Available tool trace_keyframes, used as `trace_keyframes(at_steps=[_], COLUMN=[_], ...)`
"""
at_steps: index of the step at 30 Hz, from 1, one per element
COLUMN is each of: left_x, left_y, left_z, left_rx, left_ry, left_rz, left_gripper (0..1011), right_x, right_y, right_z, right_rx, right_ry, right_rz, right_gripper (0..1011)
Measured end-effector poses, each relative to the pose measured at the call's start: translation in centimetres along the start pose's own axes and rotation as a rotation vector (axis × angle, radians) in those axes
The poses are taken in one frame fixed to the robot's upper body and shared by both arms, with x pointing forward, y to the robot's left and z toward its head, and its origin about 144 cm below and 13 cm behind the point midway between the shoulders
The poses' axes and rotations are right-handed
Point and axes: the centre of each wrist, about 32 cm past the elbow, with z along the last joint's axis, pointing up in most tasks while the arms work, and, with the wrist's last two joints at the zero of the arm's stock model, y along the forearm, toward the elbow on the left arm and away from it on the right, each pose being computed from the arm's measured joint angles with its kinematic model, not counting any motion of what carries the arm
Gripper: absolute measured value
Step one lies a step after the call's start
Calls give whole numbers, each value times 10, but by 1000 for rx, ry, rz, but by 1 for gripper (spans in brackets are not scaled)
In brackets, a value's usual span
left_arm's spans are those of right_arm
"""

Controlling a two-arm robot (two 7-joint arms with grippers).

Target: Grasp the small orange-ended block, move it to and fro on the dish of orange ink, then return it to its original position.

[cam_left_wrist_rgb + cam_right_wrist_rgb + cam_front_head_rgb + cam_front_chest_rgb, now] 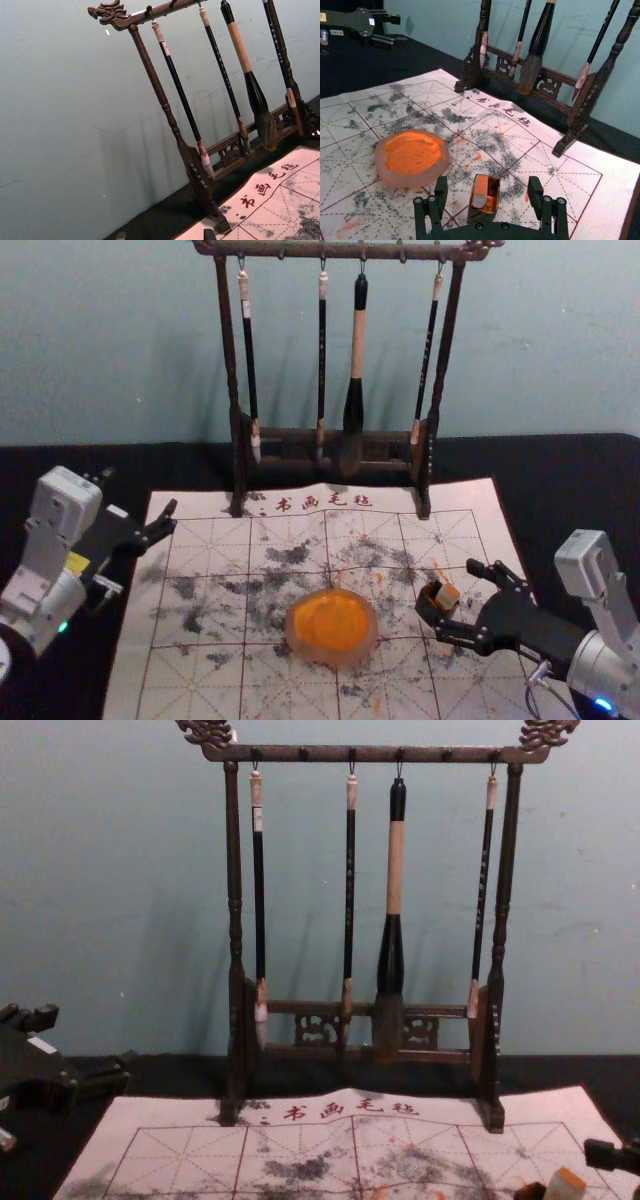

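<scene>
The small orange-ended block (448, 596) leans in a dark open holder (431, 604) on the mat; its orange face shows in the right wrist view as a block (480, 191). My right gripper (456, 598) is open, its fingers at either side of holder and block; the right wrist view has the gripper (487, 192) with gaps at both sides. The dish of orange ink (331, 626) lies flat, left of the holder. My left gripper (140, 498) stays off at the mat's left edge, open; its fingertips show at the bottom of the left wrist view, the gripper (165, 235) holding nothing.
A dark wooden brush rack (237, 390) stands at the mat's back, with several brushes hanging from it, among them a thick brush (396, 870). The ink-stained mat (215, 685) lies on the black table (600, 465), with a wall behind.
</scene>
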Motion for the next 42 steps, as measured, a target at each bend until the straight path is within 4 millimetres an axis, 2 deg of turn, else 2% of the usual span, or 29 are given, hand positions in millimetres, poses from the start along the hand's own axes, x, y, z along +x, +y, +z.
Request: trace_keyframes(at_steps=[24, 29, 35, 36, 40, 42], left_x=[0, 0, 0, 0, 0, 0], left_y=[0, 0, 0, 0, 0, 0], left_z=[0, 0, 0, 0, 0, 0], left_rx=[0, 0, 0, 0, 0, 0], left_ry=[0, 0, 0, 0, 0, 0], left_rz=[0, 0, 0, 0, 0, 0], left_gripper=[1001, 1001, 1001, 1001, 1001, 1002], right_x=[0, 0, 0, 0, 0, 0], right_y=[0, 0, 0, 0, 0, 0], right_z=[0, 0, 0, 0, 0, 0], right_rx=[2, 2, 2, 2, 2, 2], right_ry=[6, 6, 5, 5, 5, 5], right_rz=[0, 0, 0, 0, 0, 0], right_gripper=[992, 903, 746, 689, 593, 508])
